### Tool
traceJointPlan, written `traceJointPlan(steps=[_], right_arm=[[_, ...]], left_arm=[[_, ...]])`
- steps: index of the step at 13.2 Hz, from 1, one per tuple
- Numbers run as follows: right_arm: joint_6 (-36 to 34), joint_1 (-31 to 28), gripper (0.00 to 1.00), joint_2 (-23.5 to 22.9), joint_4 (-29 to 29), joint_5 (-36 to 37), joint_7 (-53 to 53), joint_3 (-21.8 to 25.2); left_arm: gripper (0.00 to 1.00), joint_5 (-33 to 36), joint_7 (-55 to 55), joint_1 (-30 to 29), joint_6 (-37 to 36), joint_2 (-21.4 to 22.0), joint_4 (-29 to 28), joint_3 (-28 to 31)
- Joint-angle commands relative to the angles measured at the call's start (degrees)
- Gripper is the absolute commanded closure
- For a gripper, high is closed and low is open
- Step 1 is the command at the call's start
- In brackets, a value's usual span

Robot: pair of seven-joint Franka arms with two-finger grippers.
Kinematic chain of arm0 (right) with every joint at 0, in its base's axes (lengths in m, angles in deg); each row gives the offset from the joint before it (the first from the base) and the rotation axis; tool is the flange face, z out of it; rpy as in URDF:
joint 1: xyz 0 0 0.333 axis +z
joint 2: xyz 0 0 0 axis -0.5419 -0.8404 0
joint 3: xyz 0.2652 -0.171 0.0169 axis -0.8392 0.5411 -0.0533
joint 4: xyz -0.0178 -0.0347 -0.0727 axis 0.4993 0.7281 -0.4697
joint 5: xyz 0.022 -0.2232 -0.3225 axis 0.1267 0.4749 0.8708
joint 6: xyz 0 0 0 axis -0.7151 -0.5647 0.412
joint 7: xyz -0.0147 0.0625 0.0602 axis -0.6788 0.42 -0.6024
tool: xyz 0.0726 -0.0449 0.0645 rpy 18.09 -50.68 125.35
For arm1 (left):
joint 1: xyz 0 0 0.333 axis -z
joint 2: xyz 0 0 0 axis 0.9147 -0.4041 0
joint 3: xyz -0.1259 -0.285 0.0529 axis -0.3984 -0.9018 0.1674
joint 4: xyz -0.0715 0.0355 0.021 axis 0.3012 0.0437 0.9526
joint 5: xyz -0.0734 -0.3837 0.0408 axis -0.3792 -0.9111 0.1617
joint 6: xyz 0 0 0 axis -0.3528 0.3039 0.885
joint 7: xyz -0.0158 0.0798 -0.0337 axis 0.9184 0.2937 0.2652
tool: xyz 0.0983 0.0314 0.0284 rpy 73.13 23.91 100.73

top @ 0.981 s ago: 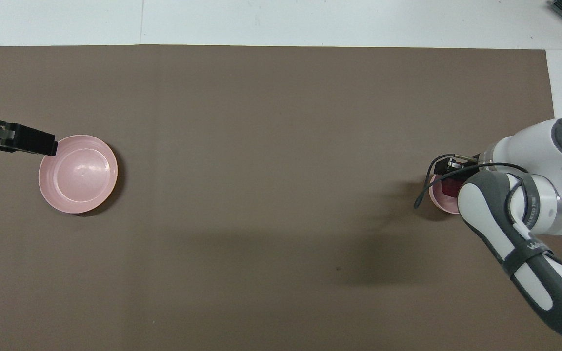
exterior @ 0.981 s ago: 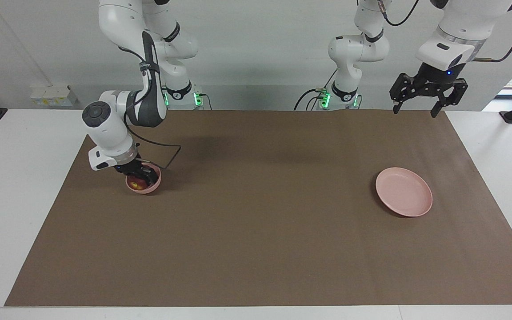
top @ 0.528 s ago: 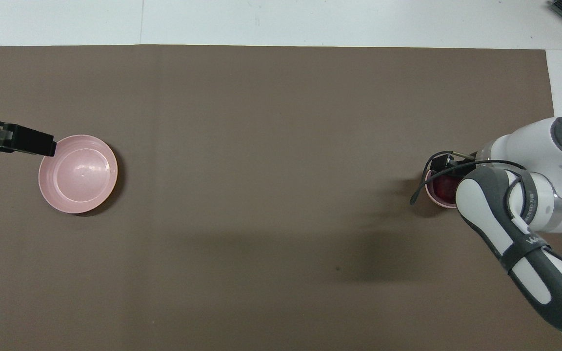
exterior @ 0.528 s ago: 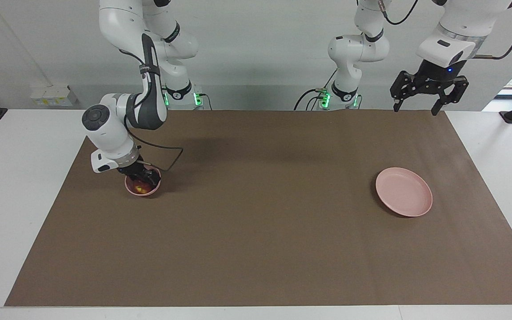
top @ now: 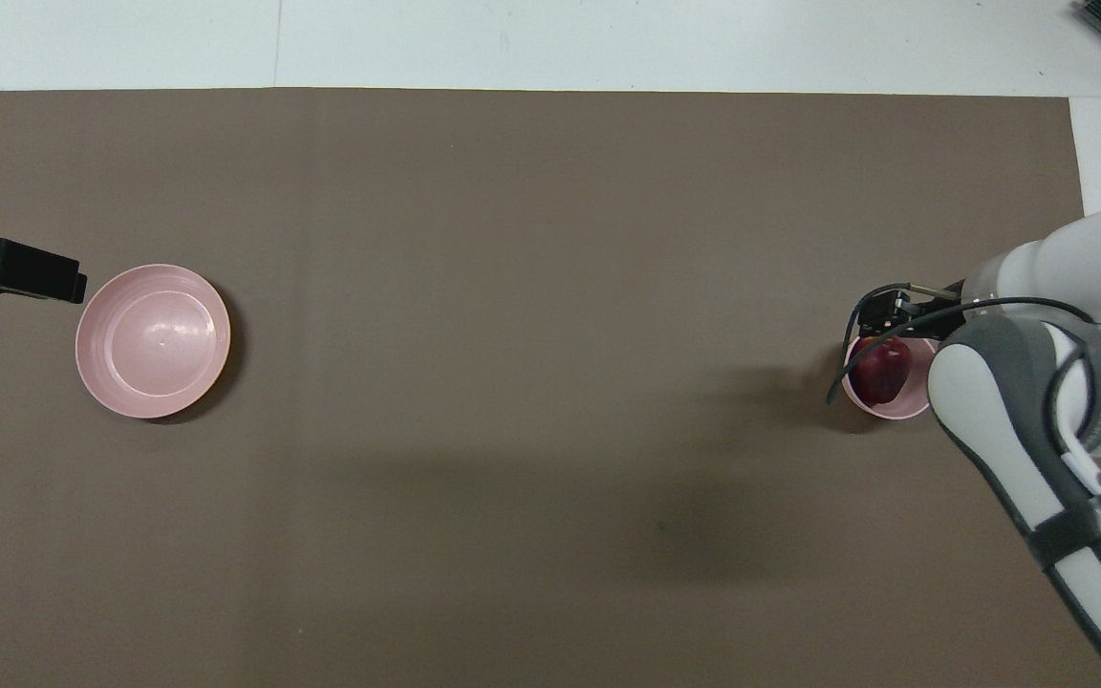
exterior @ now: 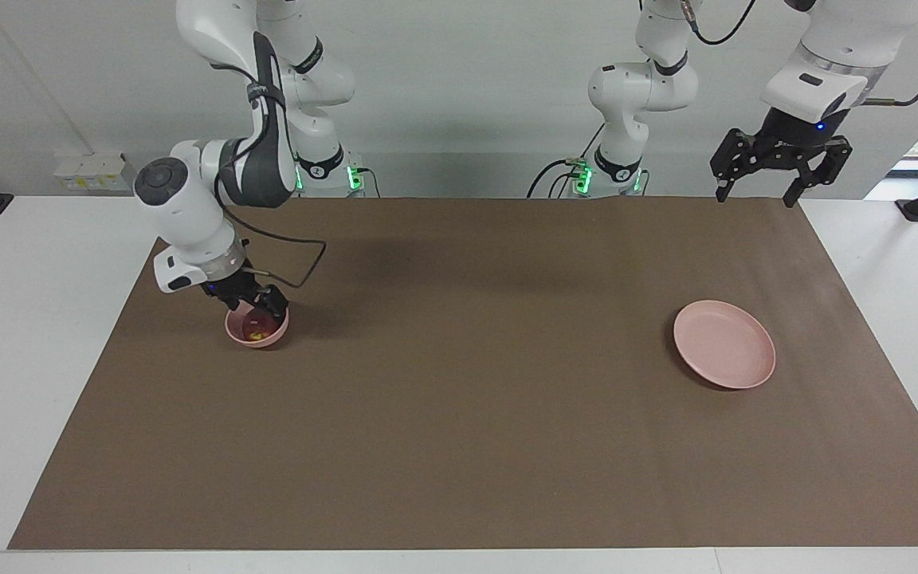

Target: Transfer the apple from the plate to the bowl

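The dark red apple (exterior: pixel 254 326) (top: pixel 880 371) lies inside the small deep pink bowl (exterior: pixel 261 338) (top: pixel 899 409), at the right arm's end of the mat. My right gripper (exterior: pixel 250 302) (top: pixel 895 320) hangs just above the bowl's rim, open and holding nothing. The wide pink plate (exterior: pixel 723 344) (top: pixel 152 341) sits bare at the left arm's end. My left gripper (exterior: pixel 754 194) waits open, high over the mat's corner by its base. In the overhead view one of its fingers (top: pixel 34 277) shows beside the plate.
A brown mat (exterior: pixel 475 399) covers most of the white table (exterior: pixel 21 335). The right arm's black cable (exterior: pixel 307 267) loops above the mat beside the bowl. Nothing else stands on the mat.
My right gripper has opened, left the apple in the bowl and risen out of it. The left gripper has drifted a little toward its own end of the table.
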Motion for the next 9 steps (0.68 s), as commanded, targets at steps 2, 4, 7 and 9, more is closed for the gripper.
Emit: traceJointPlan(steps=[2,4,7,9], right_arm=[[-11.35,1.36,0.0,3.75,-9.53,3.93,2.55,-0.36],[-17.06,1.36,0.0,5.77,-14.81,4.64,6.32,-0.36],[-27.51,0.83,0.0,7.54,-23.6,4.64,9.24,-0.01],[-30.97,0.83,0.0,8.77,-24.68,4.56,9.33,-0.01]], left_arm=[[0.0,0.88,-0.25,-2.1,-0.62,0.4,-0.28,-0.55],[0.0,0.88,-0.25,-2.19,-0.62,0.4,-0.28,-0.55],[0.0,0.88,-0.25,-2.1,-0.62,0.4,-0.28,-0.55],[0.0,0.88,-0.25,-2.19,-0.62,0.4,-0.28,-0.55]])
